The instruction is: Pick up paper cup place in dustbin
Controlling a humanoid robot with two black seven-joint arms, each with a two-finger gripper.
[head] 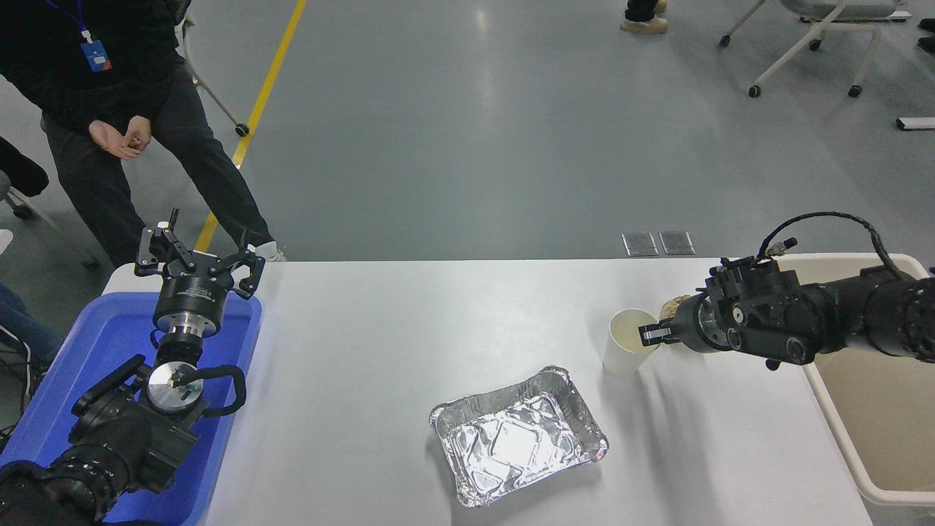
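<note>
The white paper cup [625, 352] stands upright on the white table, right of centre, its cream inside showing. My right gripper [650, 335] comes in from the right edge and points left, its tip at the cup's right rim; it shows edge-on, so whether it grips the rim is unclear. The beige dustbin [837, 435] stands at the table's right edge, under and behind the right arm. My left gripper [197, 261] is parked at the lower left, open and empty, above the blue tray.
A crumpled tan paper ball [673, 305] lies just behind the right gripper. A crinkled silver foil tray [518, 435] sits in front of the cup. A blue plastic tray [80, 358] is at the left edge. A person [109, 109] stands at the far left.
</note>
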